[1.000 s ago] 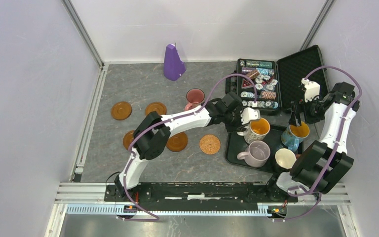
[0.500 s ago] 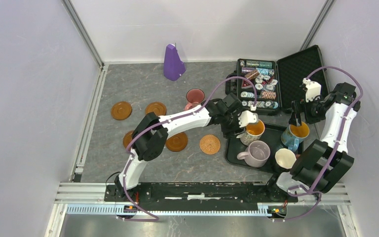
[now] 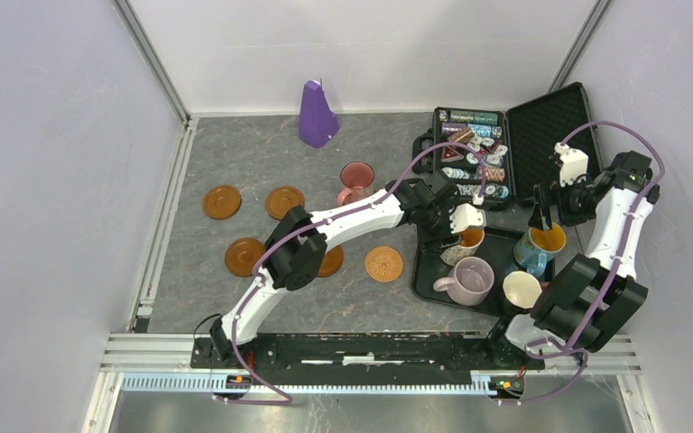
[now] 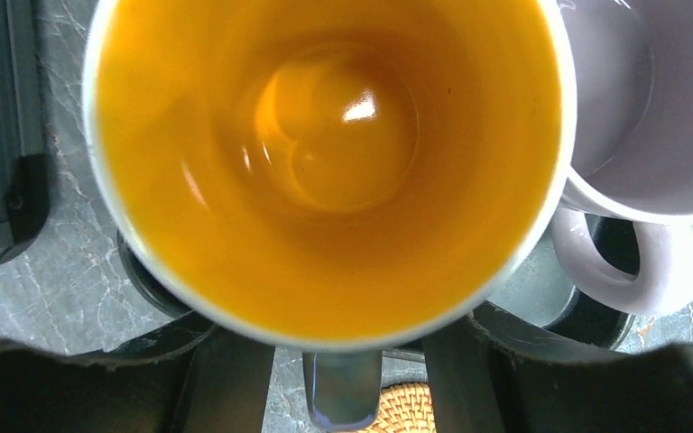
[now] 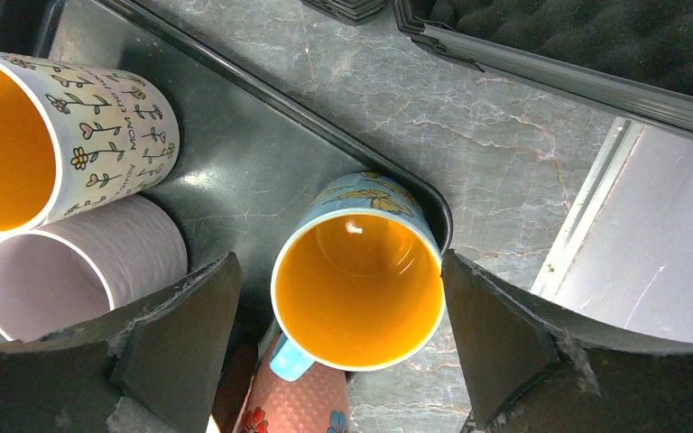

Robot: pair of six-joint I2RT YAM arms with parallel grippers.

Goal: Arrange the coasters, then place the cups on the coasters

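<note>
Left end effector [image 3: 458, 230] is low at the handle side of the white cup [image 4: 325, 180], jaws partly spread and not closed on it. This cup stands upright on the tray [image 3: 424, 262], mouth up. On the desk [image 3: 262, 153], just left of the tray, lies the patterned coaster [image 3: 383, 263].

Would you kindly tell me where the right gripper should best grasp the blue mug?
Likely across its round body, from straight above: the blue mug stands upright in the tray corner, the open right gripper straddles it, and the handle faces the wrist.
</note>
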